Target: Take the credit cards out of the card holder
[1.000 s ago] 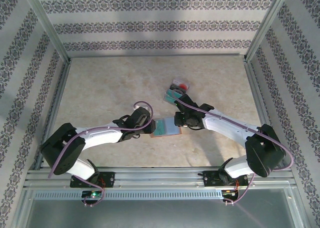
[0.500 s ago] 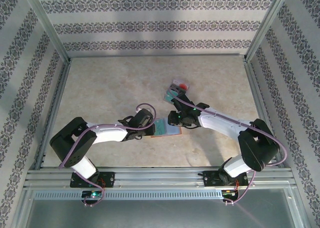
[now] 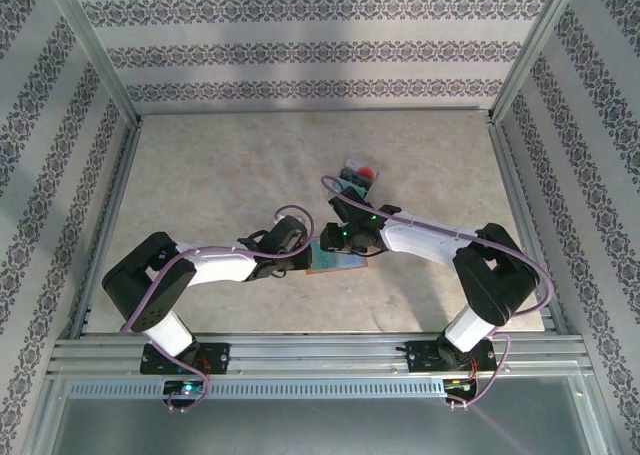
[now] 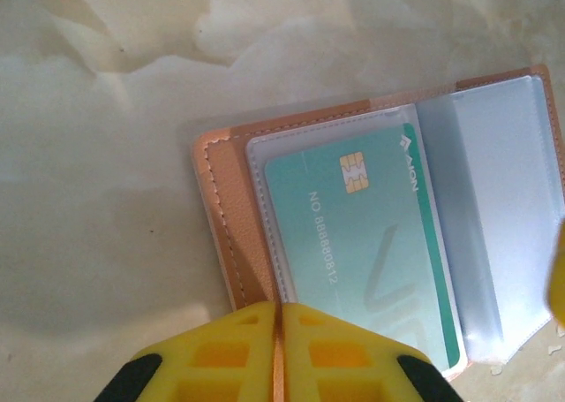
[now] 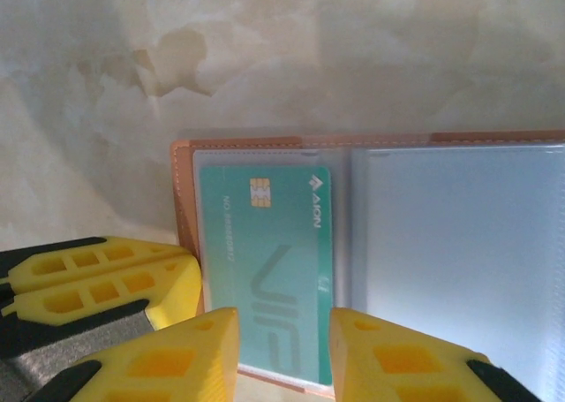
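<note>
Over on the left of the desk [image 3: 200,175], one white left arm [image 3: 215,265] lies low, and the left jaws are clamped tight: two blocky yellow fingers [image 4: 203,353] pressed together on the stitched leather edge of the card holder [image 4: 231,216]. One holder, lying flat and open on the mottled beige, stone-look surface: tan-brown leather outside, pale stitching along the rim, glossy clear plastic sleeves inside. One teal card [image 4: 362,234] sits in the left sleeve, thin and rectangular with rounded corners, a small gold chip and a raised number along its length. Beside it, to the right, the next sleeve [image 5: 459,252] shows milky and pale. Moving right, the right jaws stand apart, two ribbed yellow fingers [image 5: 388,358] either side of a gap, poised over the near end of that teal card; whether they touch it I cannot tell. Further right and back on the desk, apart from the holder, sits a small pile of loose cards [image 3: 352,183], teal and red showing, the count too small to read.
</note>
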### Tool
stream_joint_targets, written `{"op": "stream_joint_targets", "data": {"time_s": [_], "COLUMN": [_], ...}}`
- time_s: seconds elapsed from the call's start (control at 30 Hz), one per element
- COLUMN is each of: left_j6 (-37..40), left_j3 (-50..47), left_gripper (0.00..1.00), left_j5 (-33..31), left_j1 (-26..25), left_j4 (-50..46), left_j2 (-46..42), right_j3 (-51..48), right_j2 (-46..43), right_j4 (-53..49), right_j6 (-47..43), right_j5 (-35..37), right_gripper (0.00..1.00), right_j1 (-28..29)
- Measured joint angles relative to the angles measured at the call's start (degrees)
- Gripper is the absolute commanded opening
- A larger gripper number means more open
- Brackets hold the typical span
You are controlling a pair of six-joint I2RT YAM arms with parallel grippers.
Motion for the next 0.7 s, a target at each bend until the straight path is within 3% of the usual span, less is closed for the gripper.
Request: {"op": "stream_joint_targets", "data": {"time_s": [0.7], "left_j6": [-0.31], "left_j3": [0.92], "left_gripper": [0.13], "left_j5": [1.53], "left_j1": [0.04], "left_j4": [0.33], "left_j2": [-0.17], "right_j3": [0.00], "right_j2": [3.17], "right_j4": [2.67], "right_j6": [1.18], "right_j5": [-0.57], "right_gripper": [0.33], "right_j1": [0.00]}}
